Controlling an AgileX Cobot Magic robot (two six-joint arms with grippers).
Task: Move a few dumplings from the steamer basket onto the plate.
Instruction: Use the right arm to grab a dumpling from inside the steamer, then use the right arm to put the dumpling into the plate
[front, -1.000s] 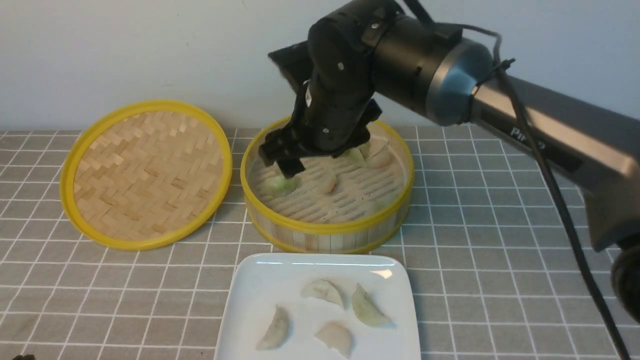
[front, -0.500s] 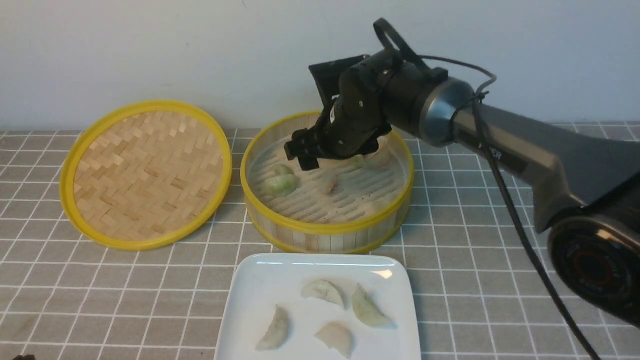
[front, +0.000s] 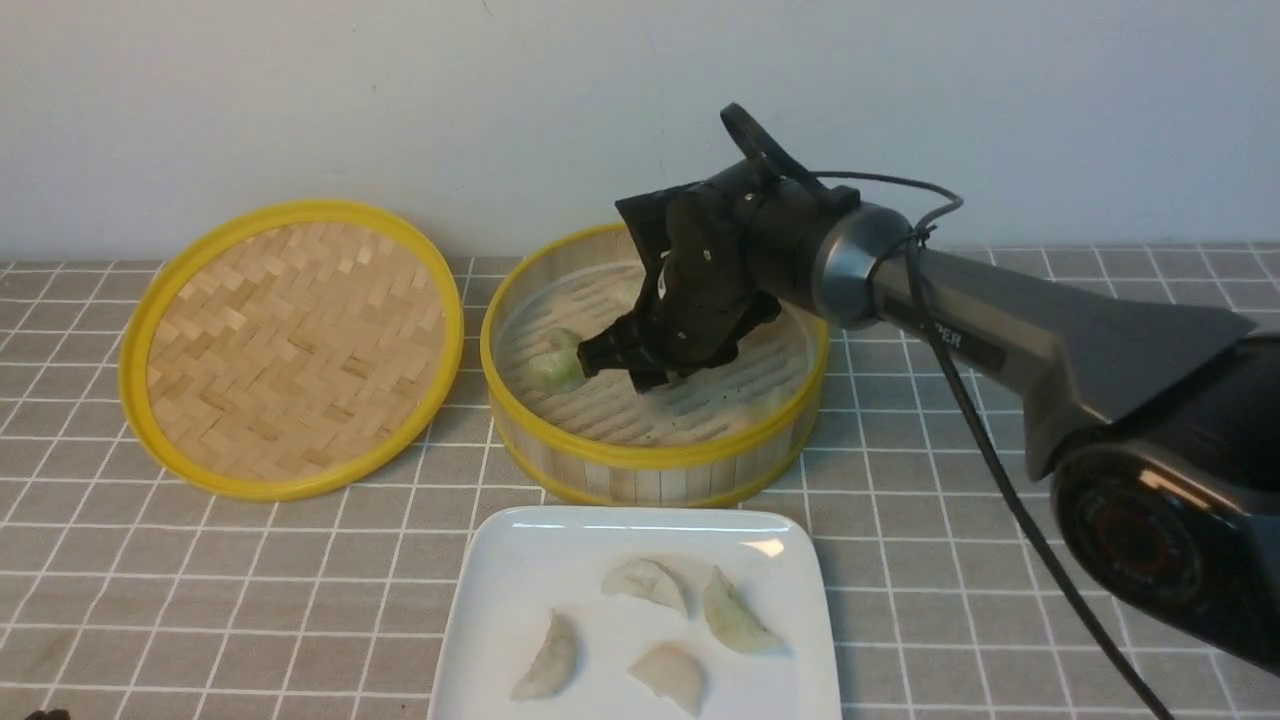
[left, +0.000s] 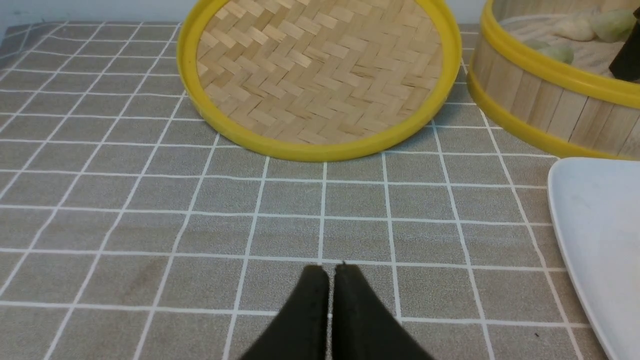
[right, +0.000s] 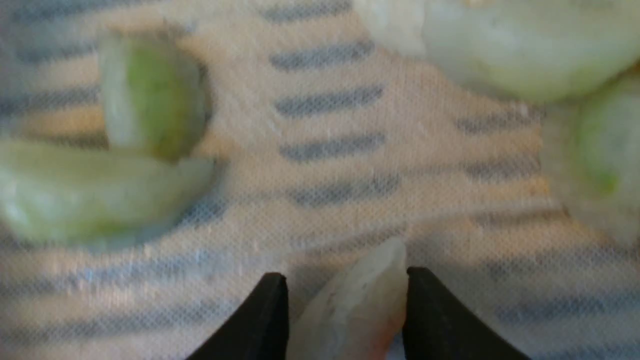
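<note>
Along the right arm in the front view, pale capitals can be read in part, ending in "PER"; the rest of the word is hidden or too dim to read. A dark cable runs beside the lettering and down to the lower right of the frame.

Four dumplings lie apart on the one white plate at bottom center. Behind it, at the center of the frame, stands one steamer, with at least five more dumplings inside, seen in the right wrist view; overlaps and the picture's edge keep the full number uncertain. One of these, the near dumpling, sits between the fingers of the right gripper, which are partly drawn together around it. Whether they grip it firmly cannot be told. The left gripper has its tips nearly together, with nothing held.

One woven disc, yellow-rimmed, is at the left of the frame, near the steamer. Thin mesh cloth lines the steamer floor, its slots showing through. All stand on a gray table ruled with white lines into small squares. A plain, pale blue-gray wall fills the top of the frame.
</note>
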